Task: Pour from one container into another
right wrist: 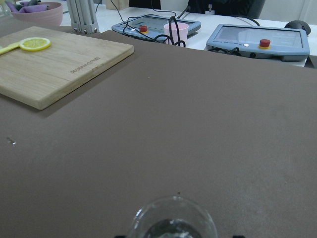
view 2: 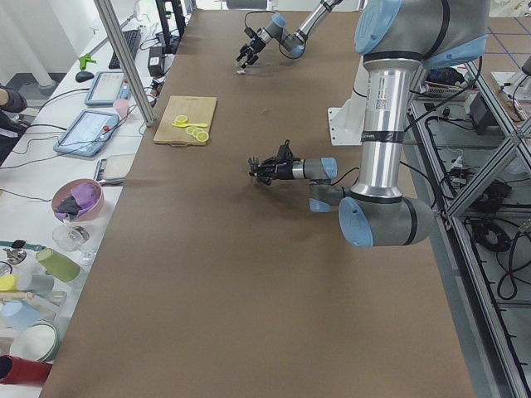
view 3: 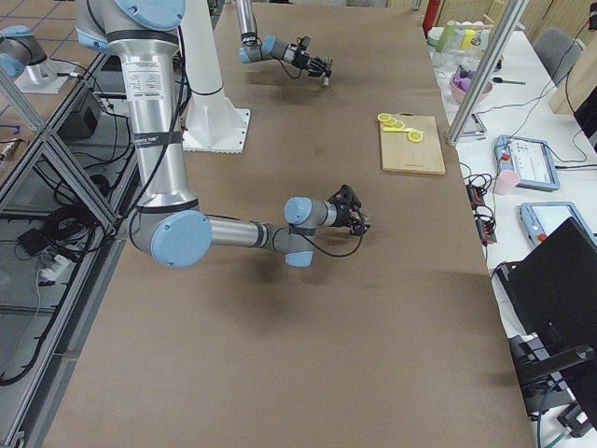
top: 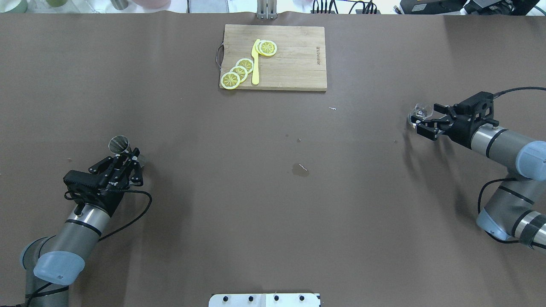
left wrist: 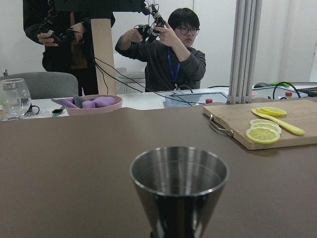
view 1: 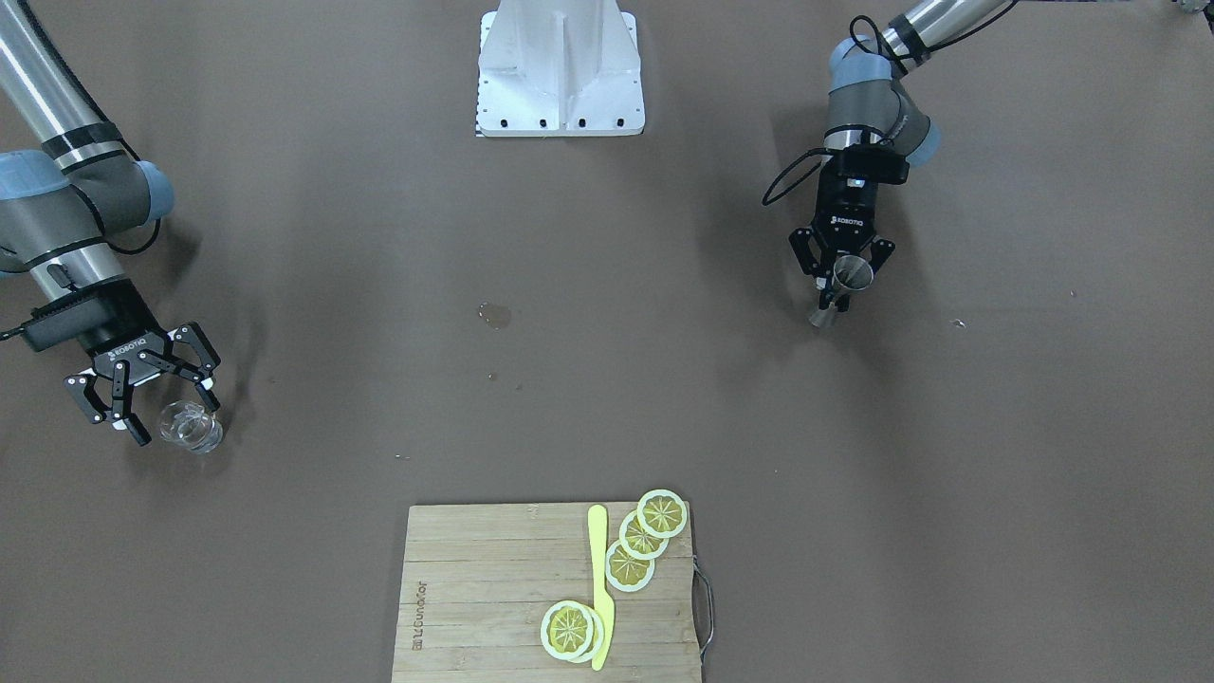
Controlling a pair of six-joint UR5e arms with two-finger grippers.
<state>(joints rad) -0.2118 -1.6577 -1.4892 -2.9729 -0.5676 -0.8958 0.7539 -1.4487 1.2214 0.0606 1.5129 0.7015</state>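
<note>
Setting the jigger and cup down
My left end effector (view 1: 840, 287) pinches the jigger (view 1: 851, 273) upright; my right end effector (view 1: 177, 420), spread, straddles the cup (view 1: 193, 429).

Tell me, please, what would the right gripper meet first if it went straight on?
The glass cup, standing just ahead of the right gripper and its open fingers; whether they already flank it is unclear.

Overhead camera looked forward from behind the robot, front camera faced it steeply downward, both shared the cutting board (top: 294, 64), wrist cameras sat low and close.
</note>
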